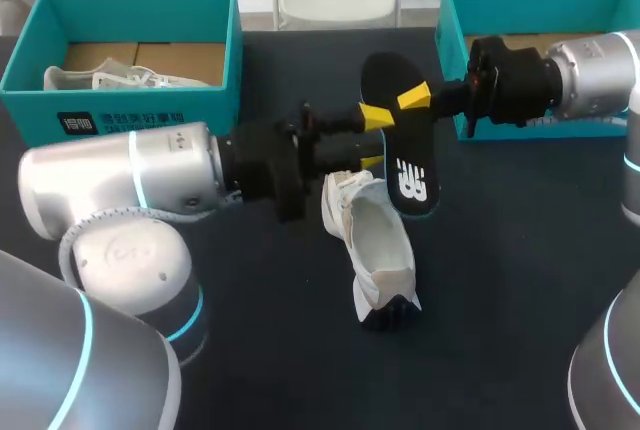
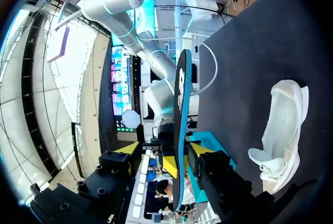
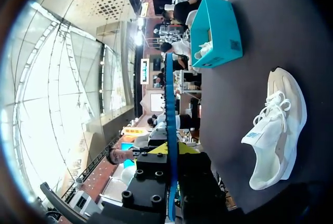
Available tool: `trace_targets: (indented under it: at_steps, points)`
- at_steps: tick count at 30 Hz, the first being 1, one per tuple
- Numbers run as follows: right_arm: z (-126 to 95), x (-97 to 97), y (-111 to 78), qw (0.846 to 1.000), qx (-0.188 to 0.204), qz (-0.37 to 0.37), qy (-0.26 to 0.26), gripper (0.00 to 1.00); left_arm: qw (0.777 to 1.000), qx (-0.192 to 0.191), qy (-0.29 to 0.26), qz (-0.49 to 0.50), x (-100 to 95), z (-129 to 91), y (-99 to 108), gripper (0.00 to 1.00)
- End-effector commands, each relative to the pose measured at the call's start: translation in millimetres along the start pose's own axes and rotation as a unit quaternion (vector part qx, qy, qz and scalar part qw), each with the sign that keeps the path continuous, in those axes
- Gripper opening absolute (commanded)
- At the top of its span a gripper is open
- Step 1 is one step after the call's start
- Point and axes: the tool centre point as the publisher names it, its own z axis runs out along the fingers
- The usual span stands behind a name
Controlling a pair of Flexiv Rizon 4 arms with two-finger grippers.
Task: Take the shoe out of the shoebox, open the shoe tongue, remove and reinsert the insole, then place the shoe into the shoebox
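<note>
1. A dark, matte table [image 1: 500, 300] stretches across the whole scene.
2. Over at its far left sits a teal box [image 1: 215, 115], open at the top, with brown cardboard showing on its floor.
3. And inside it, a spare white shoe [image 1: 100, 78] lies low toward the left end, laces visible.

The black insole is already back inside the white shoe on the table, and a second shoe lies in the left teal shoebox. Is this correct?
Not quite. The head view shows the black insole outside the white shoe, held in the air by the right gripper. The second shoe does lie in the left teal shoebox.
</note>
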Motion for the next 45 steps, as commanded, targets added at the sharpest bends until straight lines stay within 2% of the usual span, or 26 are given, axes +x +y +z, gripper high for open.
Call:
trace_targets:
  at_steps: [1, 6, 7, 10, 25, 27, 28, 29, 30, 31, 32, 33, 34, 35, 36, 37, 38, 39, 40, 41, 42, 43, 44, 45]
  points:
    - [-1.2, -2.9, 1.9, 1.0, 0.004, 0.001, 0.001, 0.0, 0.999, 0.019, 0.042, -0.001, -4.9, -30.8, 11.2, 1.0]
    - [0.0, -5.8, 4.5, 1.0, 0.007, 0.001, 0.004, 0.0, 0.996, 0.018, 0.092, 0.006, -5.1, -46.0, 20.6, 1.0]
    - [0.4, -6.6, 4.8, 1.0, 0.007, 0.001, 0.005, 0.0, 0.992, 0.009, 0.122, 0.003, -4.9, -48.2, 22.7, 1.0]
    - [1.8, -9.1, 6.4, 1.0, 0.009, -0.001, 0.008, 0.0, 0.983, 0.03, 0.18, 0.026, -5.8, -50.7, 24.6, 1.0]
    - [2.6, -20.2, 5.8, 1.0, 0.017, 0.002, 0.014, 0.0, 0.983, 0.03, 0.18, 0.026, -5.8, -50.7, 24.6, 1.0]
    - [2.6, -20.5, 5.6, 1.0, 0.018, 0.003, 0.015, 0.0, 0.978, 0.028, 0.203, -0.028, -20.8, -44.9, 30.2, 1.0]
    - [3.2, -20.8, 5.5, 1.0, 0.018, 0.003, 0.016, 0.0, 0.972, 0.011, 0.233, -0.03, -28.3, -40.3, 30.5, 1.0]
    - [3.7, -20.9, 5.3, 1.0, 0.019, 0.003, 0.016, 0.0, 0.967, 0.012, 0.249, -0.045, -34.8, -37.3, 31.8, 1.0]
    - [4.3, -21.1, 4.9, 1.0, 0.019, 0.003, 0.017, 0.0, 0.957, 0.015, 0.288, -0.045, -39.6, -31.9, 33.5, 1.0]
    - [4.7, -21.4, 4.5, 1.0, 0.019, 0.004, 0.017, 0.0, 0.955, -0.01, 0.292, -0.046, -44.5, -29.6, 33.1, 1.0]
    - [5.0, -21.6, 4.3, 1.0, 0.019, 0.004, 0.017, 0.0, 0.947, 0.001, 0.318, -0.041, -47.8, -26.7, 33.8, 1.0]
    - [5.4, -21.9, 4.1, 1.0, 0.019, 0.004, 0.018, 0.0, 0.936, -0.019, 0.348, -0.04, -50.8, -22.6, 34.4, 1.0]
    - [5.6, -22.1, 4.1, 1.0, 0.018, 0.003, 0.018, 0.0, 0.931, -0.006, 0.362, -0.039, -51.7, -20.5, 35.7, 1.0]
    - [6.2, -22.3, 4.4, 1.0, 0.018, 0.003, 0.018, 0.0, 0.909, -0.022, 0.415, -0.034, -52.5, -14.0, 37.1, 1.0]
    - [6.9, -22.4, 5.1, 1.0, 0.018, 0.002, 0.018, 0.0, 0.91, -0.024, 0.413, -0.03, -52.4, -12.1, 37.4, 1.0]
    - [7.4, -22.6, 6.2, 1.0, 0.019, 0.002, 0.018, 0.0, 0.9, -0.019, 0.436, -0.015, -52.5, -9.7, 37.7, 1.0]
    - [7.6, -22.8, 6.9, 1.0, 0.019, 0.001, 0.019, 0.0, 0.891, -0.035, 0.452, -0.017, -52.3, -6.3, 37.9, 1.0]
    - [7.8, -22.9, 7.4, 1.0, 0.019, 0.001, 0.019, 0.0, 0.889, -0.021, 0.457, -0.003, -52.4, -6.4, 37.6, 1.0]
    - [8.0, -23.0, 7.8, 1.0, 0.02, 0.0, 0.019, 0.0, 0.875, -0.037, 0.483, 0.009, -52.3, -3.7, 36.1, 1.0]
    - [8.3, -22.9, 8.3, 1.0, 0.021, 0.0, 0.019, 0.0, 0.874, -0.023, 0.485, 0.001, -52.6, -3.3, 35.3, 1.0]
    - [8.4, -22.8, 8.5, 1.0, 0.021, 0.0, 0.018, 0.0, 0.863, -0.013, 0.505, 0.001, -51.9, -2.1, 36.6, 1.0]
    - [8.5, -22.8, 8.6, 1.0, 0.021, 0.0, 0.018, 0.0, 0.858, -0.026, 0.513, 0.005, -51.6, -1.7, 36.7, 1.0]
    - [8.9, -23.1, 8.9, 1.0, 0.021, 0.0, 0.019, 0.0, 0.855, -0.014, 0.518, 0.003, -51.6, -2.2, 36.3, 1.0]
    - [9.3, -23.2, 9.2, 1.0, 0.021, 0.0, 0.019, 0.0, 0.846, -0.026, 0.533, 0.004, -51.1, -2.7, 36.7, 1.0]
